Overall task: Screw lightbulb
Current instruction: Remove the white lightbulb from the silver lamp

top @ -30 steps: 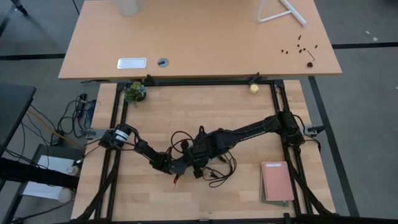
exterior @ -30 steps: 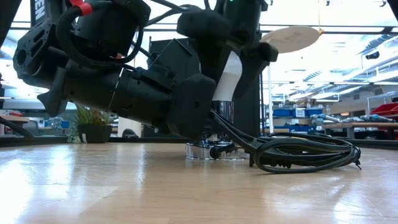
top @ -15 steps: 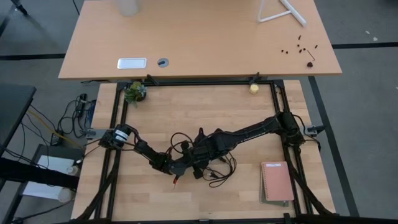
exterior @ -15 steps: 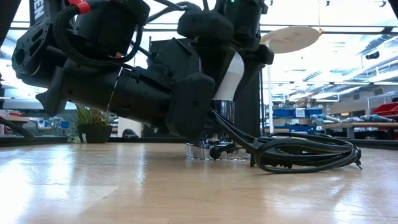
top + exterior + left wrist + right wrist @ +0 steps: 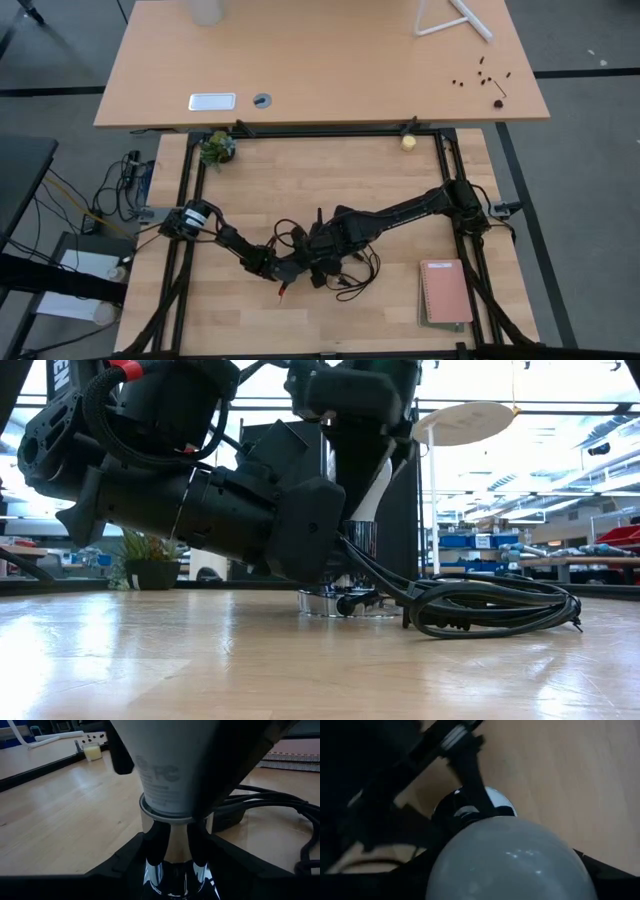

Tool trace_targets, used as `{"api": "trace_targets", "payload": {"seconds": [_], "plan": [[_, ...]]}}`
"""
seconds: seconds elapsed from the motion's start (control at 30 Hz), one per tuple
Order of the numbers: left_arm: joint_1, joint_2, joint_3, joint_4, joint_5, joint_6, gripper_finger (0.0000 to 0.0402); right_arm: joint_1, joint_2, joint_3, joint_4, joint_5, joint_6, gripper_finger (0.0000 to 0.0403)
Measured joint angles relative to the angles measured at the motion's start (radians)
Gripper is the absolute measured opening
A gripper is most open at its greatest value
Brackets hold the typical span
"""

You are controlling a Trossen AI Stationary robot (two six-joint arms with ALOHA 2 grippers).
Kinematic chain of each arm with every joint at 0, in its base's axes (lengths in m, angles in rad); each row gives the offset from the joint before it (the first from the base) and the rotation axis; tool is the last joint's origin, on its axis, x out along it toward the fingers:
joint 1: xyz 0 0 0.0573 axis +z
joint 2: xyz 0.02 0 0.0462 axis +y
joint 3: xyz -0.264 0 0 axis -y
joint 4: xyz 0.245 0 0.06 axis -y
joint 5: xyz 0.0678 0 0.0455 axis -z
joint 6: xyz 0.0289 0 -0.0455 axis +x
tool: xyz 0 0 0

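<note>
A wooden table (image 5: 400, 190) carries the work, with a bright workshop hall behind it in the low view. Near the table's middle the lightbulb (image 5: 368, 488) stands upright, its base in the shiny socket (image 5: 172, 837), whose black cord (image 5: 480, 610) coils to the right. The left gripper (image 5: 172, 870) comes in low from the left, its fingers pinching the socket's neck just under the bulb. The right gripper (image 5: 362, 440) hangs over the bulb from above, fingers on either side of the glass; whether they press it I cannot tell. A tilted or loose hold would likely cross the thread or let the glass slip during turning.
</note>
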Motion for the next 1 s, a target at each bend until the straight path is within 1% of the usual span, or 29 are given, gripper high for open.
{"api": "trace_targets", "payload": {"seconds": [0.1,0.17,0.33,0.43,0.5,0.6,0.67,0.73,0.83,1.0], "plan": [[-0.001,0.0,0.0,0.0,0.001,0.001,0.0189,-0.002,0.0,0.0,-0.002,-0.025,-0.186,0.0278],[-0.001,0.0,0.0,0.0,0.003,0.001,0.0189,-0.002,0.0,0.0,0.0,-0.041,-0.318,0.028],[-0.001,0.0,0.001,-0.001,0.011,0.005,0.0189,-0.003,-0.001,0.002,0.009,-0.073,-0.677,0.0256],[-0.001,0.0,0.001,-0.001,0.01,0.006,0.0189,-0.003,-0.001,0.002,0.012,-0.081,-0.907,0.0252],[-0.001,0.0,0.001,-0.001,0.009,0.006,0.0189,-0.005,-0.001,0.002,0.015,-0.083,-1.056,0.026],[0.0,0.0,0.001,-0.004,-0.002,0.002,0.0189,-0.013,-0.001,0.002,0.021,-0.06,-1.249,0.0283],[0.002,0.0,0.0,-0.004,-0.006,-0.001,0.0189,-0.015,-0.001,0.002,0.023,-0.039,-1.335,0.0295],[0.002,0.0,0.0,-0.004,-0.01,-0.003,0.0189,-0.015,-0.001,0.002,0.022,-0.018,-1.349,0.03],[0.002,0.0,-0.001,-0.004,-0.01,-0.001,0.0189,-0.006,-0.002,0.001,0.017,0.019,-1.289,0.03],[0.001,-0.001,0.0,-0.008,-0.003,0.002,0.0189,0.025,-0.003,0.018,0.004,0.046,-1.089,0.0303]]}}
